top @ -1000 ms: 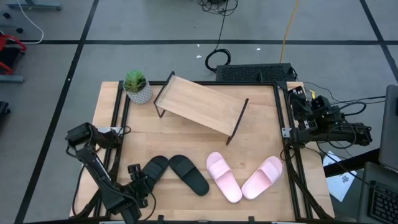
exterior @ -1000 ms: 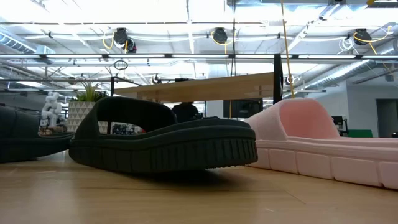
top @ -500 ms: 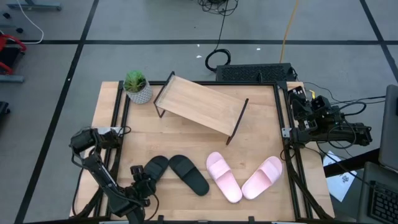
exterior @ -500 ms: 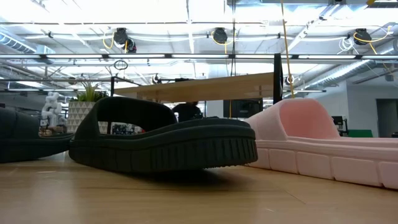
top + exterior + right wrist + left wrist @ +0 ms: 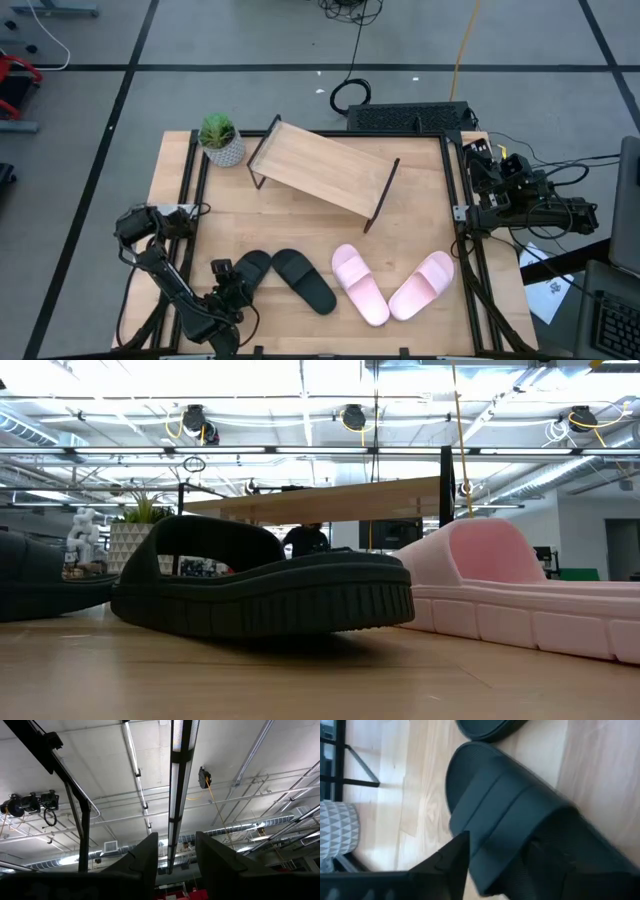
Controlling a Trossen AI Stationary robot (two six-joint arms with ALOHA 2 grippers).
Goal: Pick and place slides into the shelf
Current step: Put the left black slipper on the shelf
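Black slide [image 5: 262,590] fills the foreground; pink slide [image 5: 520,598] beside it; shelf [image 5: 325,500] behind.

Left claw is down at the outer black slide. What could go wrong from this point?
The left claw is at the heel end of the left black slide, whose toe nearly meets the other black slide; a pull or lift may nudge that one. In the left wrist view one finger sits beside the strap, so the grip could slip off the sole. The shelf slants, and a plant pot stands at its corner.

potted plant [image 5: 219,139] at far-left table [image 5: 420,210] corner; keyboard [image 5: 408,117] behind far edge; cable coil [image 5: 349,95] on floor.
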